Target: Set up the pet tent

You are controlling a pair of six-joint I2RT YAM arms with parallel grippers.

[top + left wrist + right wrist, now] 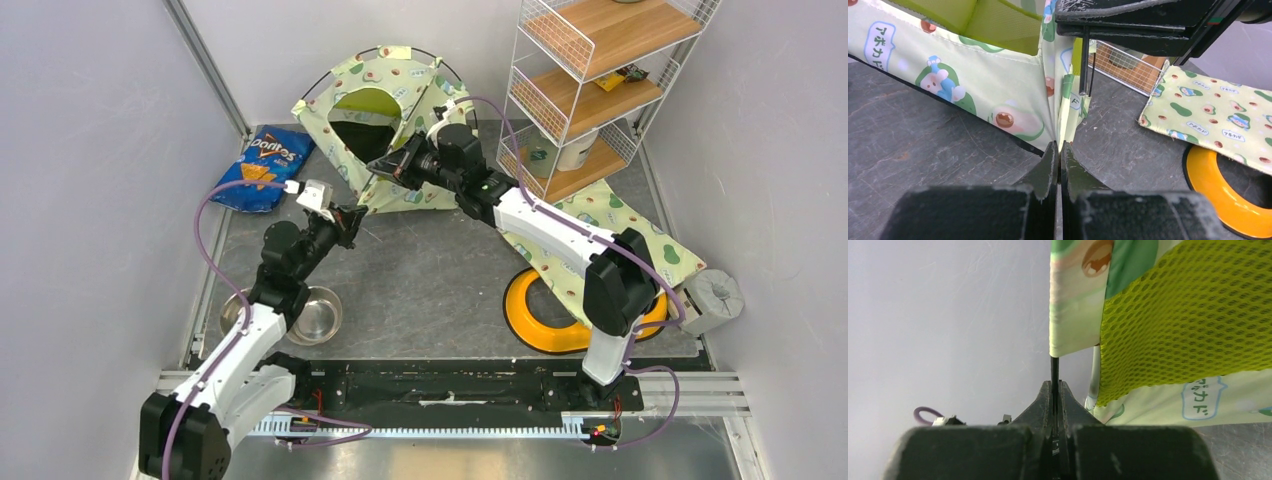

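Note:
The pet tent (385, 125) stands at the back middle, pale-green avocado print with lime lining and a round doorway facing the arms. My right gripper (386, 163) is at the tent's front, shut on a thin black pole (1054, 369) that runs up into a fabric sleeve; lime mesh (1188, 315) hangs beside it. My left gripper (354, 222) is at the tent's front corner. In the left wrist view its jaws (1059, 146) are shut together where the corner seam of the tent (998, 95) runs in. The right gripper (1128, 25) shows above there.
A blue Doritos bag (265, 168) lies back left. A steel bowl (318, 315) sits near the left arm. A flat matching mat (600, 235) lies over a yellow ring bowl (540, 322) at the right. A wire shelf (590, 80) stands back right, and a grey roll (712, 297) lies far right.

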